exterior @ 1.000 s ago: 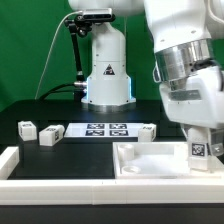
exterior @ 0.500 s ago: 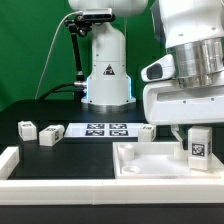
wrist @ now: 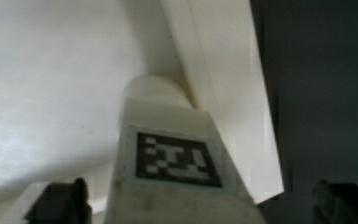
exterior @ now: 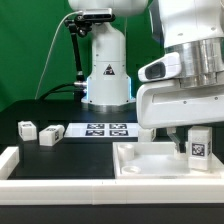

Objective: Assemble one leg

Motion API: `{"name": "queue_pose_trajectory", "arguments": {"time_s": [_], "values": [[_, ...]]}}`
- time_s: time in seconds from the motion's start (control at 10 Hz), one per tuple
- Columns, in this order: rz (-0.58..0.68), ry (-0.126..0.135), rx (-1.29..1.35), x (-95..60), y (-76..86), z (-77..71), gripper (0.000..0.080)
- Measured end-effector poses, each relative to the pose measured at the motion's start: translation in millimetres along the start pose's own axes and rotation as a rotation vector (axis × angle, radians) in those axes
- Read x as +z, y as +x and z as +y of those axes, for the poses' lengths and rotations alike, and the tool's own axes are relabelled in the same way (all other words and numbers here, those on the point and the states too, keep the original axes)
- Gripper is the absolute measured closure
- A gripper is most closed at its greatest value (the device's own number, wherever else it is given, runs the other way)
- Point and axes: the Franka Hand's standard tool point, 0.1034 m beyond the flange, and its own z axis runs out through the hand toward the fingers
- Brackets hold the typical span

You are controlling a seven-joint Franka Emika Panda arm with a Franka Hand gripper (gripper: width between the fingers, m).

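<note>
Upright leg (exterior: pixel 200 146) at the tabletop (exterior: pixel 150 158) corner, exterior view; end effector (wrist: pixel 197 205) spread wide astride it, wrist view only.

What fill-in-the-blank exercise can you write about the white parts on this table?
1. The leg on the tabletop stands ___, not tilted.
2. On the exterior view's left of the marker board lie ___ loose legs.
3. The end effector, its fingers apart from that leg, is ___.
Missing words: upright; two; open.
</note>
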Motion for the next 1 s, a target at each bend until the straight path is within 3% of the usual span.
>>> {"name": "queue_pose_trajectory", "arguments": {"time_s": [0.1,0.2,0.3,0.7,1.0], "values": [[0.0,0.0,0.0,0.0,0.0,0.0,0.0266],[0.001,-0.004,0.001,0.1,0.7,3.1,0.0454],[0.002,-0.009,0.007,0.0,2.2,7.9,0.0507],[0.006,-0.01,0.082,0.3,2.9,11.2,0.0525],[0.031,0.0,0.546,0.7,0.3,13.0,0.0525]]}}
